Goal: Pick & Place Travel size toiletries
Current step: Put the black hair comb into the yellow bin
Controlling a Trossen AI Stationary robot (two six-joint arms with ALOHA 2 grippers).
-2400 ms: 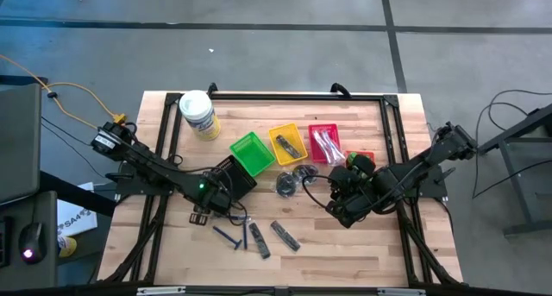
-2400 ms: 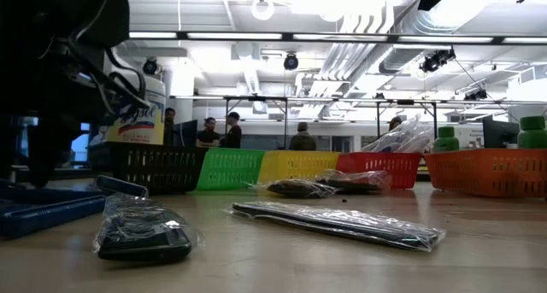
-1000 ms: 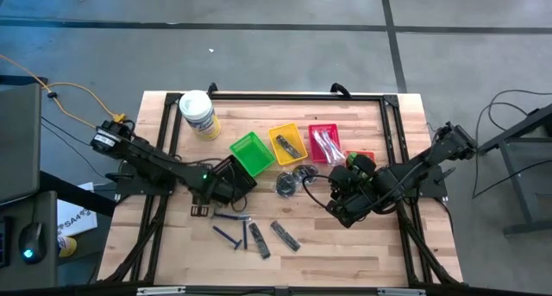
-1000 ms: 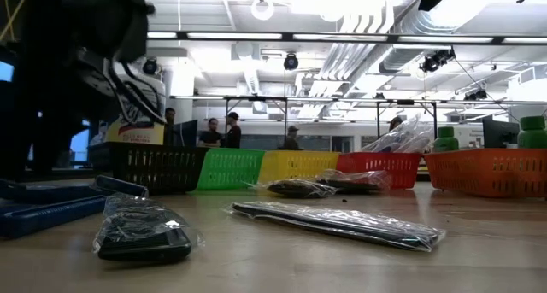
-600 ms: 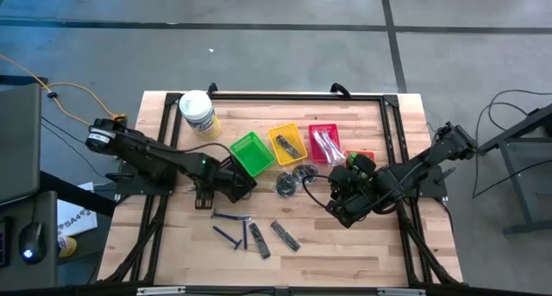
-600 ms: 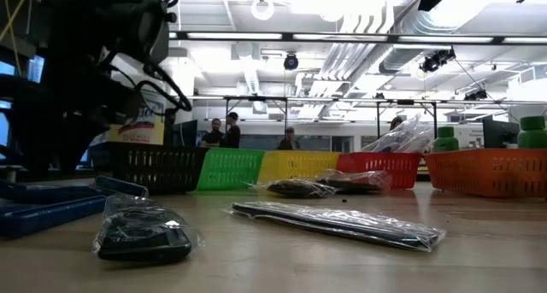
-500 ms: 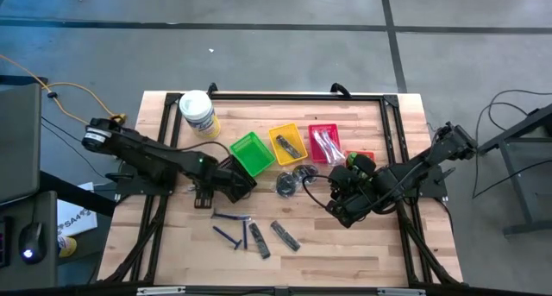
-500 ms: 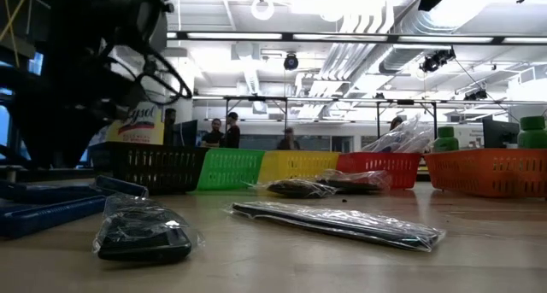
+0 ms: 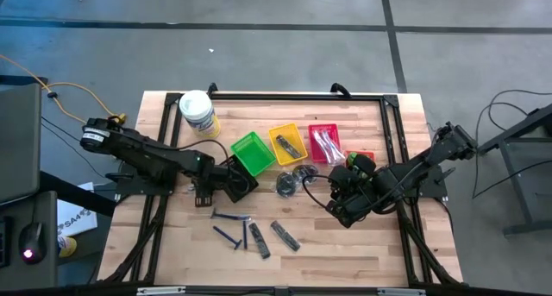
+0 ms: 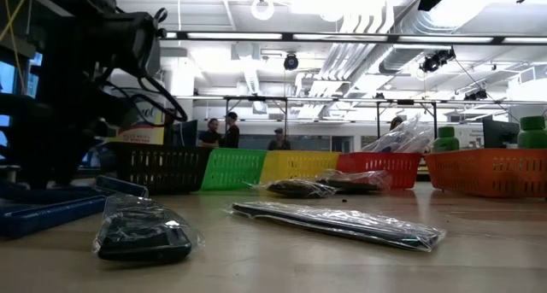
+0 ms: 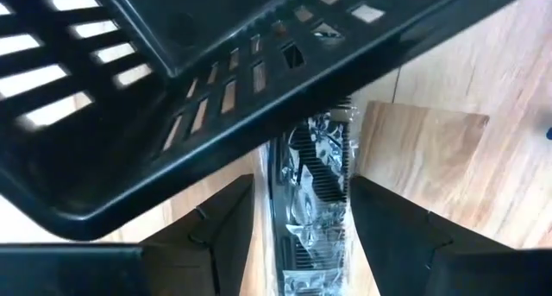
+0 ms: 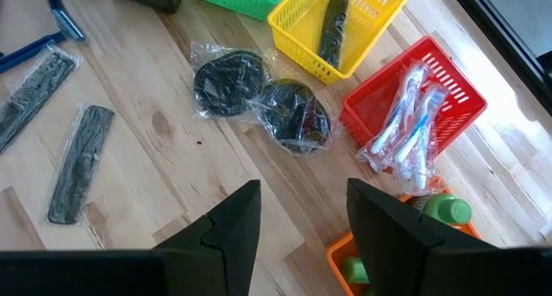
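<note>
My left gripper (image 9: 207,185) is at the black basket (image 9: 245,177), whose slotted wall (image 11: 172,97) fills its wrist view. The gripper (image 11: 302,185) is part open around a narrow dark piece in clear wrap (image 11: 310,179). My right gripper (image 12: 302,188) hovers open over bare wood, near two clear-bagged dark round pieces (image 12: 228,82) (image 12: 293,113). Two dark grey combs (image 12: 82,162) and three blue razors (image 9: 228,236) lie flat on the table's near half. The yellow basket (image 12: 336,24) holds a dark strip, the red one (image 12: 410,106) slim clear-white packets, and the orange one (image 12: 362,261) green bottles (image 12: 447,210). My left gripper has the wrapped dark piece between its two open fingers (image 11: 228,227), which lie along its long sides (image 11: 289,201). Its far end (image 11: 323,128) reaches up to the black basket's wall.
The green basket (image 9: 252,152) stands beside the black one, in a row with the yellow and red baskets. A large white tub (image 9: 198,115) with a yellow label lies at the far left corner. A black frame rail (image 9: 285,96) runs along the far edge. People stand far behind the table (image 10: 222,131).
My left arm has shifted its gripper a little toward the far edge and turned it, still at the black basket. The right arm and the loose items have kept still.
</note>
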